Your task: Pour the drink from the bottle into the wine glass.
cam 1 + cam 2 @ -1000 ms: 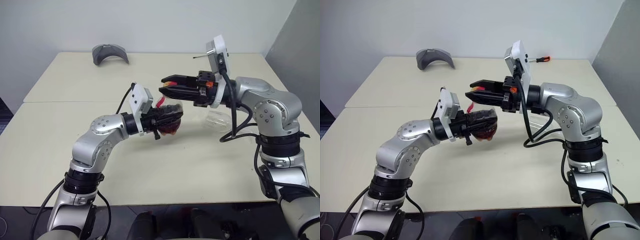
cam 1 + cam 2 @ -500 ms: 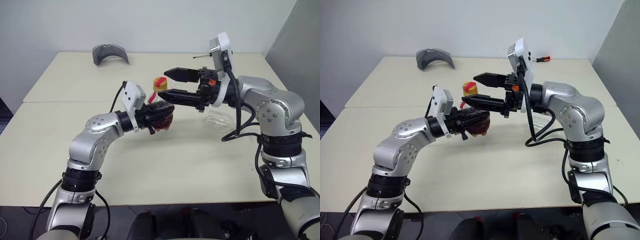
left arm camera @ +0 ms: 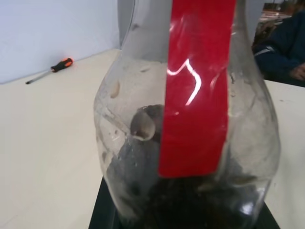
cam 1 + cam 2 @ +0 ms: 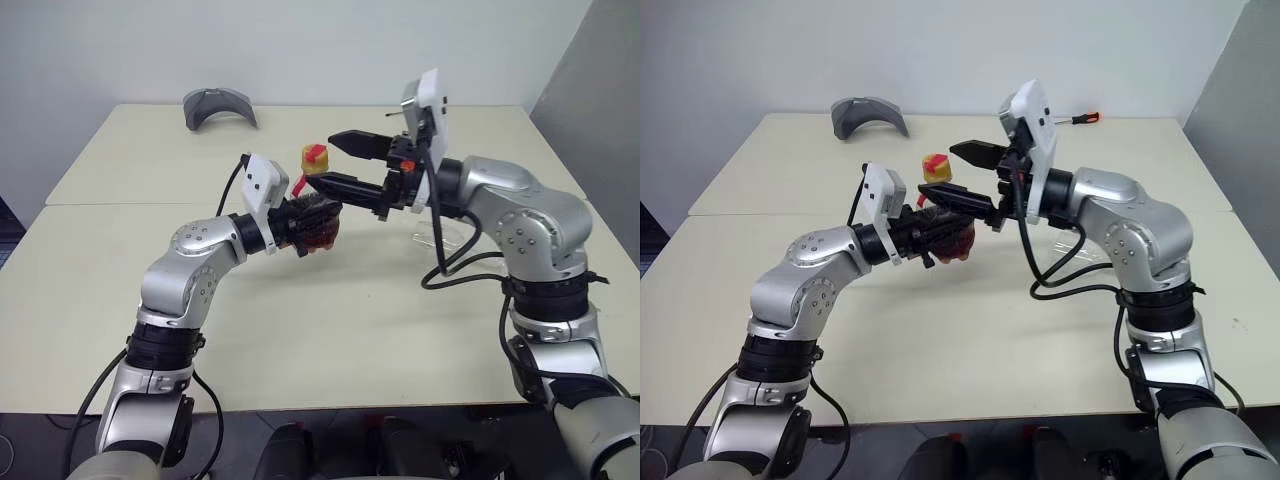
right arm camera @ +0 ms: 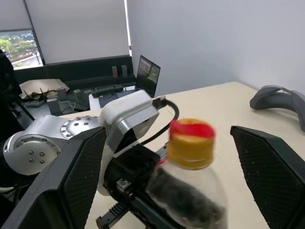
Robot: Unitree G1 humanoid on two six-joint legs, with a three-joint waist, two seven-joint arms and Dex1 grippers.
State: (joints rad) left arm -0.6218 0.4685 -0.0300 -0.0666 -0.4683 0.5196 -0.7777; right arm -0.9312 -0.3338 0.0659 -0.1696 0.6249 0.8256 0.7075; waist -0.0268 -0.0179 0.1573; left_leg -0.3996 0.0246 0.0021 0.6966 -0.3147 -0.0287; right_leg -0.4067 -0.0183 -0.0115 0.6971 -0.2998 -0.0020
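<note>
The bottle (image 4: 314, 205) hangs upright above the surface (image 4: 330, 320), clamped in the left end effector (image 4: 305, 215) — the right end effector (image 4: 340, 165) gapes around its yellow cap (image 4: 315, 160), fingers apart.

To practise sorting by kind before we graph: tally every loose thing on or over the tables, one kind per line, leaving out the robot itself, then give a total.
bottle: 1
wine glass: 1
screwdriver: 1
grey curved object: 1
Total: 4
</note>
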